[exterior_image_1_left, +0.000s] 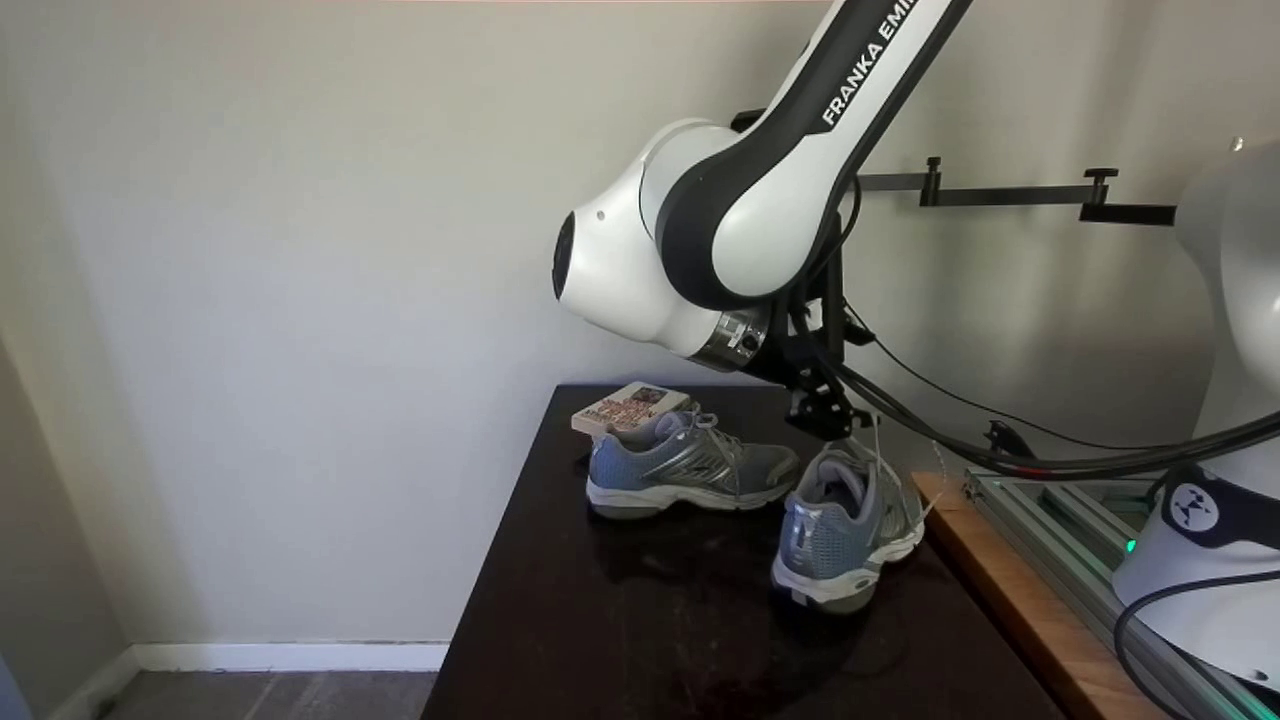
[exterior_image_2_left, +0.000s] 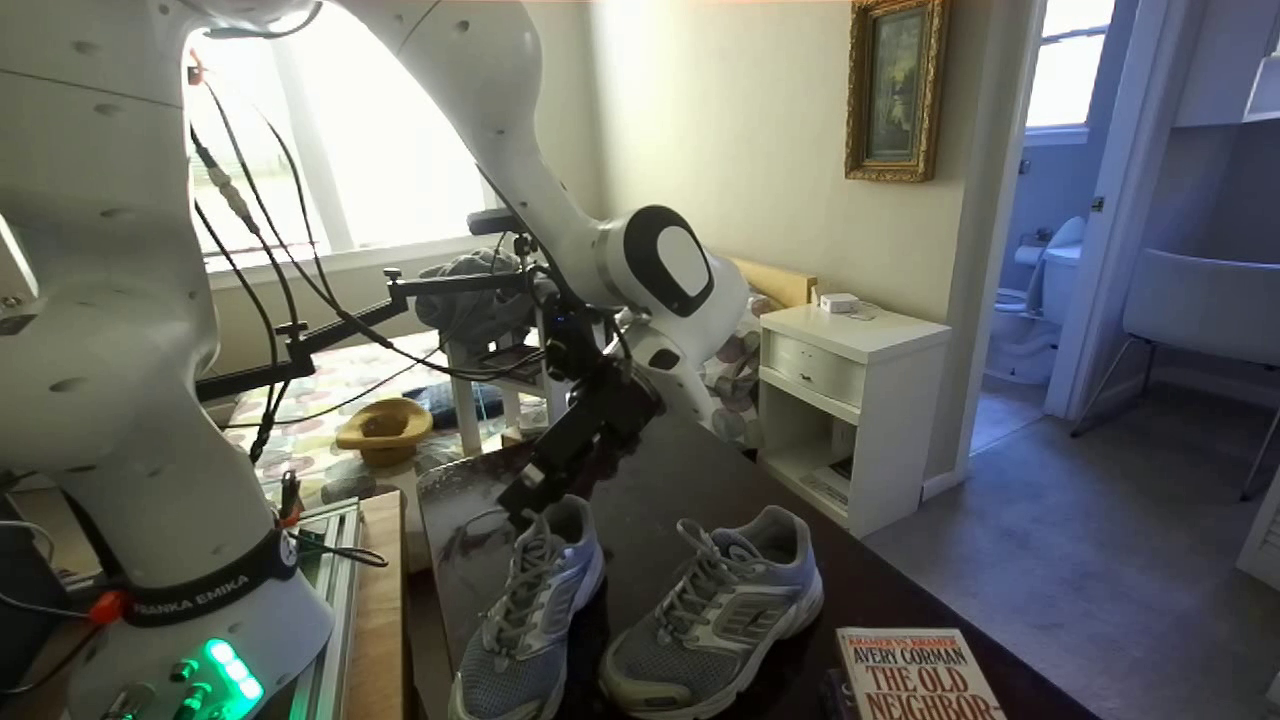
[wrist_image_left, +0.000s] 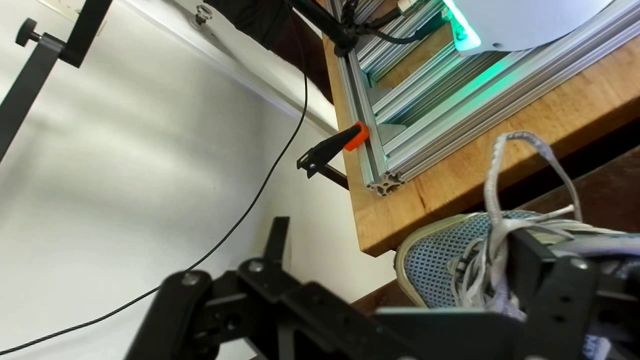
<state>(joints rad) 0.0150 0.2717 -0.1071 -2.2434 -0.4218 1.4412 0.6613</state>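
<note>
The table (exterior_image_1_left: 640, 630) was dark and glossy, with a wooden board (wrist_image_left: 470, 170) beside one edge. In an exterior view the near shoe (exterior_image_2_left: 530, 615) stood upright on its sole near that board, toe pointing to 7 o'clock and heel to 1 o'clock, the long axis lying along that line; in the wrist view the toe faced roughly 9 o'clock. The far shoe (exterior_image_2_left: 720, 610) stood upright at 3 o'clock from it in that exterior view, toe between 7 and 8. The gripper (wrist_image_left: 401, 229) hung close over the near shoe, fingers spread wide, nothing pinched between them. The book (exterior_image_2_left: 915, 675) lay at 4 o'clock from the far shoe. The lace (wrist_image_left: 491, 200) rose in a loop beside the finger on the 3 o'clock side of the wrist view; contact could not be confirmed. The step in hand was judged to be lining up on this lace; the next move seemed to call for bringing the loop between the fingers before closing
</note>
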